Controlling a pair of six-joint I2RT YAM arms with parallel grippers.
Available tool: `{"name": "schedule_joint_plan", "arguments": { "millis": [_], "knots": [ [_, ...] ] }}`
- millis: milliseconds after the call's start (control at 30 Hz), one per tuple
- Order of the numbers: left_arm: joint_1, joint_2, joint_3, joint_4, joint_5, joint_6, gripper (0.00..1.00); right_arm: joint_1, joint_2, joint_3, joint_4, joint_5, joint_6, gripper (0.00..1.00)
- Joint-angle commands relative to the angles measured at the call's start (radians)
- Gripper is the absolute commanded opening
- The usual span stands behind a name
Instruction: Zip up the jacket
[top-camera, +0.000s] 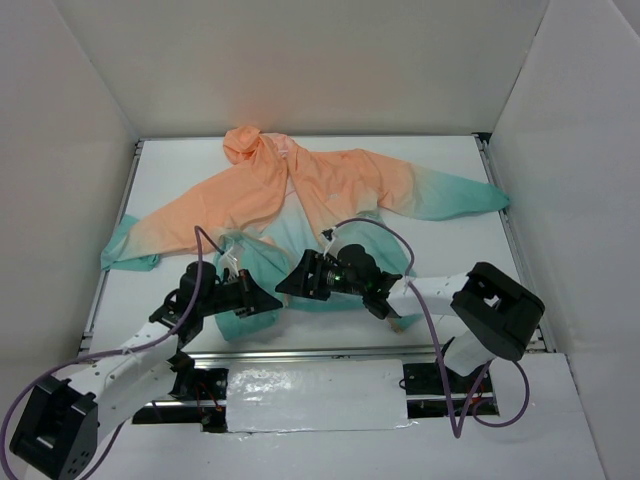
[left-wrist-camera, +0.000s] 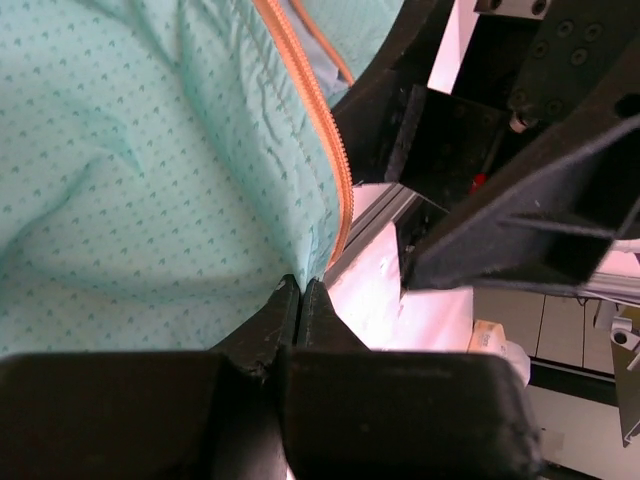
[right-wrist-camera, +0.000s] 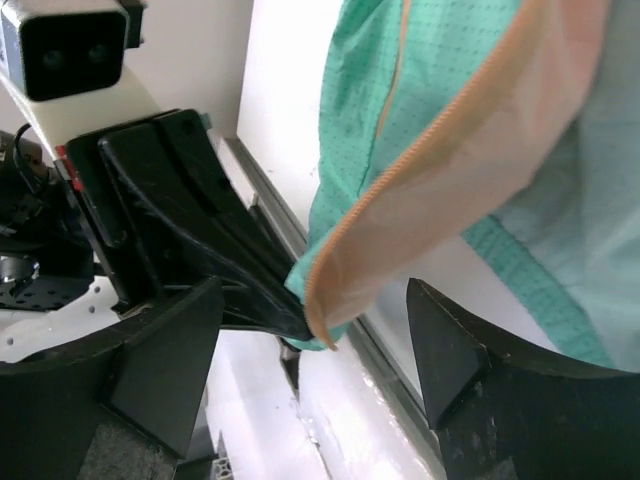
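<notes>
While left fingers (left-wrist-camera: 262, 328) clamp jacket (top-camera: 300, 190) hem at 6 o'clock, right fingers (right-wrist-camera: 462, 352) gape around zipper (right-wrist-camera: 385, 195) edge; looks like alignment step, next right gripper moves away open.

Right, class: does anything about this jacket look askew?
Yes: the jacket lies crooked and unzipped, its teal hem bunched up where the left gripper pinches it beside the orange zipper.

Arms (top-camera: 340, 275) hide the jacket (top-camera: 330, 190) hem from above; the zipper (left-wrist-camera: 322, 135) disappears into the left hand (left-wrist-camera: 301, 292).
</notes>
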Motion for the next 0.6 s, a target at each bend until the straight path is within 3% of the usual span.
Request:
{"name": "schedule_joint_plan", "arguments": {
  "millis": [0, 200, 333, 400, 567],
  "knots": [
    [-0.004, -0.034, 0.021, 0.070, 0.025, -0.010, 0.00, -0.049, -0.079, 0.002, -0.041, -0.004, -0.060, 0.81],
    [-0.004, -0.099, -0.004, 0.133, 0.012, -0.094, 0.00, -0.151, -0.257, -0.021, -0.374, 0.018, -0.254, 0.78],
    [-0.004, -0.105, -0.011, 0.151, -0.001, -0.149, 0.00, -0.151, -0.349, 0.069, -0.755, 0.139, -0.388, 0.72],
    [-0.004, -0.110, -0.002, 0.096, -0.023, -0.160, 0.00, -0.149, -0.339, 0.170, -0.992, 0.236, -0.452, 0.69],
    [-0.004, -0.134, 0.052, -0.042, -0.104, -0.130, 0.00, -0.149, -0.284, 0.296, -1.351, 0.437, -0.443, 0.62]
  ]
}}
